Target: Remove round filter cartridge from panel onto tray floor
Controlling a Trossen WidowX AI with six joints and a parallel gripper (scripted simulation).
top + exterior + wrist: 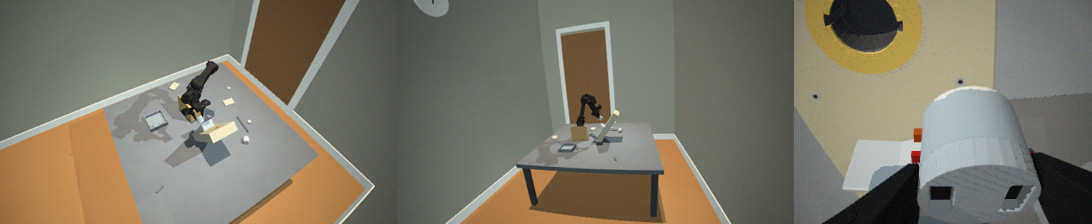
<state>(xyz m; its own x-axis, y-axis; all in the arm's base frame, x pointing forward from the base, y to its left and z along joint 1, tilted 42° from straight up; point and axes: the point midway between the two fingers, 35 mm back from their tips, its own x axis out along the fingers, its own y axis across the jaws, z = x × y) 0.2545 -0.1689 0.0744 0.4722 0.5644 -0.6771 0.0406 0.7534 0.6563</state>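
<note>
The cartridge (200,119) (600,117) (971,125) is a pale round cylinder, out of the panel. Its face with two dark slots points toward the wrist camera. My gripper (974,168) is shut on its sides and holds it in the air, in front of the panel. The cream service panel (222,133) (608,127) (944,55) leans on the table. Its round hole is empty inside a yellow ring (911,17). The grey tray (160,127) (566,150) lies left of the panel in the top view, away from the gripper. The fingertips are too small to judge in the top and exterior views.
A tan box (182,106) (579,133) stands beside the arm, between tray and arm base. A pale flat piece (208,125) (869,157) sticks out near the panel. A white cylinder (245,139), a dark rod (242,124) and a cream block (229,102) lie right of the arm in the top view.
</note>
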